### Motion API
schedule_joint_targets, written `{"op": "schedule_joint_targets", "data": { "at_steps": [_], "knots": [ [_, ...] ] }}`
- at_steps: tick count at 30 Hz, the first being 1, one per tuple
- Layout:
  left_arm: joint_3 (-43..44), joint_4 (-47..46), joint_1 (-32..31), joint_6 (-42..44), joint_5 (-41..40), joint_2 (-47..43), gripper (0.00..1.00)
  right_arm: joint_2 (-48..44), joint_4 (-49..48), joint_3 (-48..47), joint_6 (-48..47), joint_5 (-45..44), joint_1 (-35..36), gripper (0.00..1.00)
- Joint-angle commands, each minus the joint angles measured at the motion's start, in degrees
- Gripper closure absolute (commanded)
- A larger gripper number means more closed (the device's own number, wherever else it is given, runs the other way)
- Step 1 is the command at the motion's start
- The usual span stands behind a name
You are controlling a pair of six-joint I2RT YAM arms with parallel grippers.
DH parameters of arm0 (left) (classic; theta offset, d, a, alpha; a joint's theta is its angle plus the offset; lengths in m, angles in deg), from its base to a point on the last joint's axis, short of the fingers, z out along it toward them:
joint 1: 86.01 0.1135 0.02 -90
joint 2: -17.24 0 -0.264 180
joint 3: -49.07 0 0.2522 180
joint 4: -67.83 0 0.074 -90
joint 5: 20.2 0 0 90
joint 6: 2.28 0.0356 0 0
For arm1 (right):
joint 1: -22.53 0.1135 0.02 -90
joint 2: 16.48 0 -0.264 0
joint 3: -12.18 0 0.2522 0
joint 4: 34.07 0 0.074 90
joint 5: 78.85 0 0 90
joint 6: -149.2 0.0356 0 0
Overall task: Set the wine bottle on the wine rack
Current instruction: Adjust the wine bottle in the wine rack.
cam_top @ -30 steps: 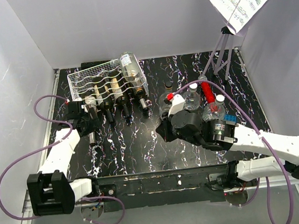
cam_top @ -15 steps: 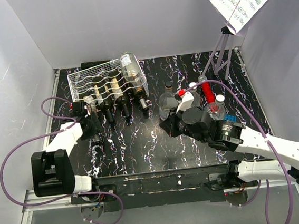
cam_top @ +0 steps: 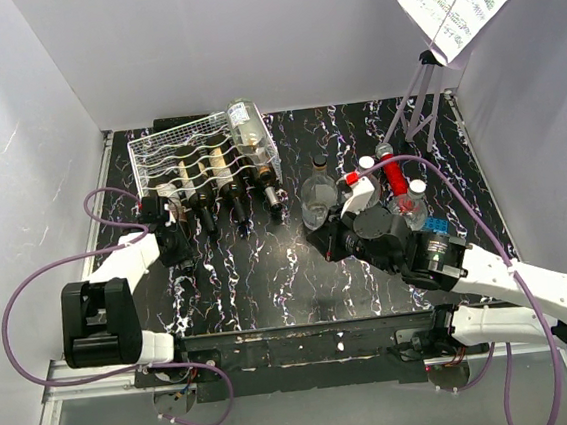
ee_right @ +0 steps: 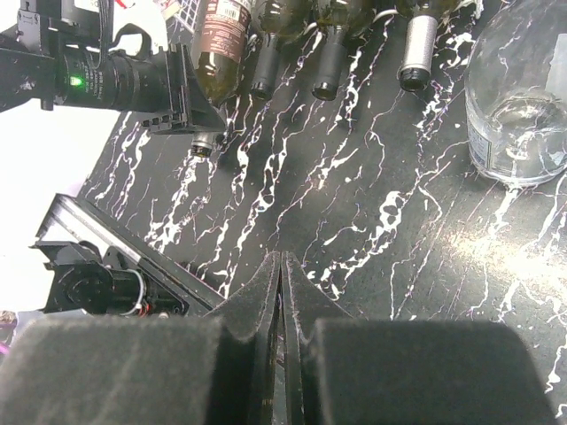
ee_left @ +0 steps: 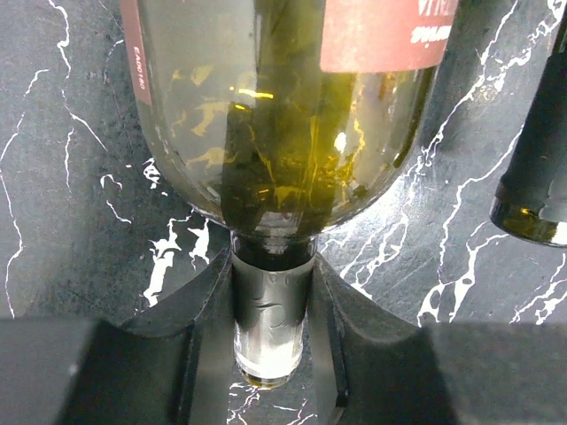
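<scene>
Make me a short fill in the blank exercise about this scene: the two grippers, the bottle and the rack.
1. The left gripper is shut on the ____ of the green glass wine bottle with the dark red label.
2. The right gripper is shut and holds ____.
3. The white wire wine rack stands at the back ____ corner of the black marbled table.

Missing words: neck; nothing; left.

free: bare table centre | blocked: bottle necks fronting wine rack; clear bottles beside right claw
</scene>
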Motion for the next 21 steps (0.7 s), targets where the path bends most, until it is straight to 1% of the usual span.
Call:
{"op": "schedule_joint_targets", "data": {
  "at_steps": [1,5,11,15,17,21],
  "knots": [
    [-0.05,-0.31,0.45,-1.22,-3.29,-2.95,1.00,-1.09,-2.69,-1.41,-0.95,0.13,-0.23,0.92],
    [1.09,-1.98,0.45,-1.57,-4.79,-2.60,1.00,-1.79,-3.30,-1.06,-1.21,0.13,-0.23,0.92],
    [-0.22,-8.56,-0.17,-4.30,-12.77,-3.65,1.00,-2.23,-3.65,-0.62,-1.74,-0.05,-0.23,0.92],
    [-2.59,-14.45,-2.27,-2.45,-17.17,-6.72,1.00,-2.23,-4.53,0.35,-1.74,0.21,-0.23,0.92],
    [-3.39,-16.65,-2.45,-1.23,-17.45,-7.86,1.00,-2.14,-4.97,0.79,-1.74,0.30,-0.23,0.92],
    [-1.73,-18.07,-2.46,1.50,-17.44,-5.24,1.00,-1.97,-5.50,1.23,-1.56,0.30,-0.32,0.92]
  ]
}}
